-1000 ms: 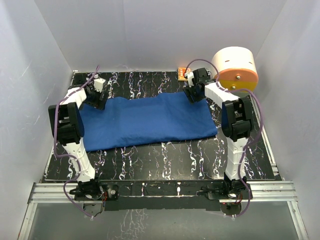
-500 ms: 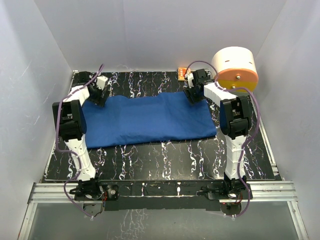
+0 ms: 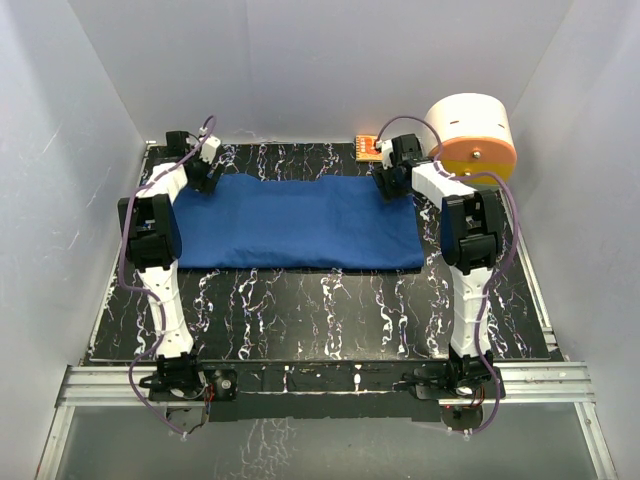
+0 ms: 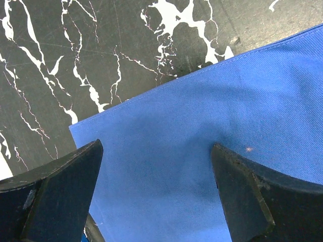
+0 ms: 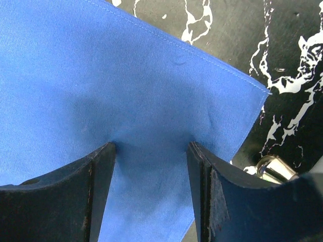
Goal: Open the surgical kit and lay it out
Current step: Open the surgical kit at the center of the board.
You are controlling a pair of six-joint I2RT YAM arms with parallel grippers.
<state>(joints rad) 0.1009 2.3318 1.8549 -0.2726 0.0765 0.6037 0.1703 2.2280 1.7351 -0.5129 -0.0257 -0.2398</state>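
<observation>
Your blue cloth wrap [image 3: 300, 222] lies spread flat along the far half of the worktop [image 3: 320, 310]. The left gripper [image 3: 203, 174] stands wide apart over the cloth's far-left corner. The right gripper [image 3: 388, 184] (less spread) straddles the far-right corner, with cloth showing between its fingers.

matt twill-weave blue cloth [image 4: 202, 126] over a smooth black white-veined tabletop [image 4: 50, 60]
</observation>
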